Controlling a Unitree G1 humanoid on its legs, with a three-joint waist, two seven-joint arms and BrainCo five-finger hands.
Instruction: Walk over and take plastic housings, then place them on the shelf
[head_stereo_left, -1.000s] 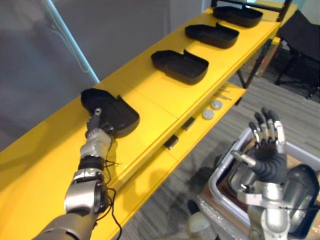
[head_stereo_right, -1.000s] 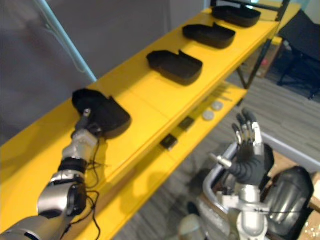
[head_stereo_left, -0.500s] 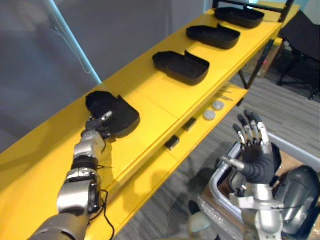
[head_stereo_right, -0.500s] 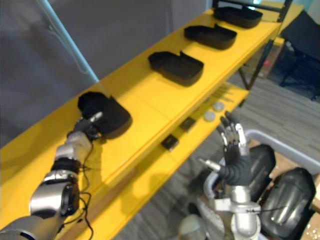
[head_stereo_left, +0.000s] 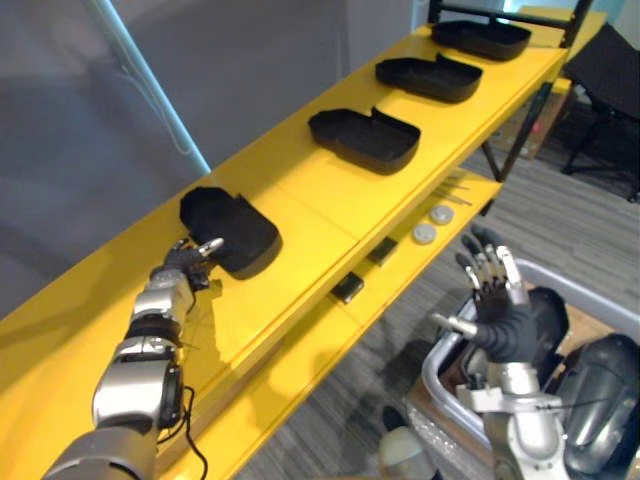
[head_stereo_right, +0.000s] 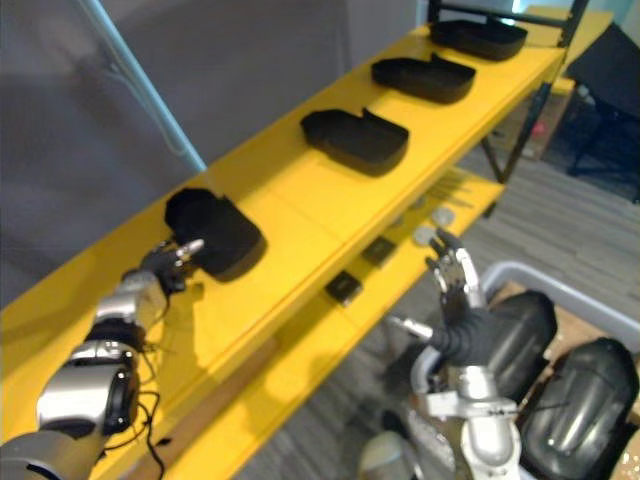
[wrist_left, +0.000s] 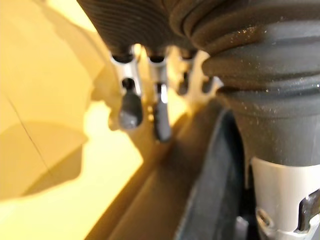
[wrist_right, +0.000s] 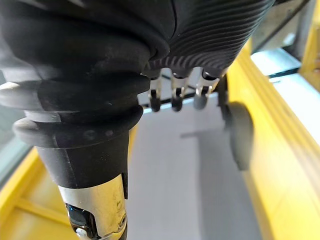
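While the left hand (head_stereo_left: 183, 265) hovers just above the top board of the yellow shelf (head_stereo_left: 300, 190), its fingers are loose and apart and hold nothing. Their tips lie at the near edge of the nearest housing (head_stereo_left: 232, 232); whether they touch it I cannot tell. That black plastic shell lies on the top board, and along the same board lie the second housing (head_stereo_left: 365, 140), the third housing (head_stereo_left: 428, 76) and the fourth housing (head_stereo_left: 482, 38), each well apart from the next, hollow side up. On the lower board are two round silver discs (head_stereo_left: 425, 233) and two small black blocks (head_stereo_left: 346, 289). The right hand (head_stereo_left: 503, 318) is raised with its fingers straight and spread, empty, above the grey bin (head_stereo_right: 530, 270) on the floor. Inside the bin lie dark rounded housings (head_stereo_right: 585, 395), packed side by side.
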